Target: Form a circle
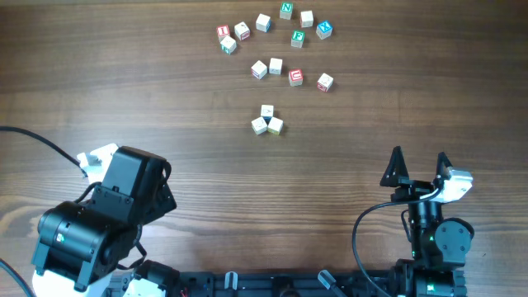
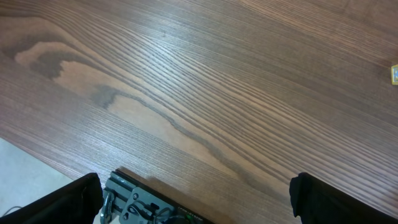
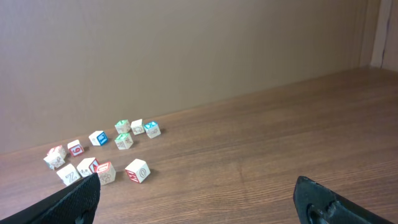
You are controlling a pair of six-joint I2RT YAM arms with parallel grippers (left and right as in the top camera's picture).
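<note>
Left gripper raised high over the near left, right one parked at the near edge, left gripper [image 1: 99, 157] and right gripper [image 1: 419, 161] with jaws apart, holding nothing. Blocks [image 1: 276, 49] lie scattered at the far side, no ring yet; a trio [image 1: 266, 122] sits nearest me. I'd nudge outliers one at a time around that middle pair [image 1: 267, 68]
</note>
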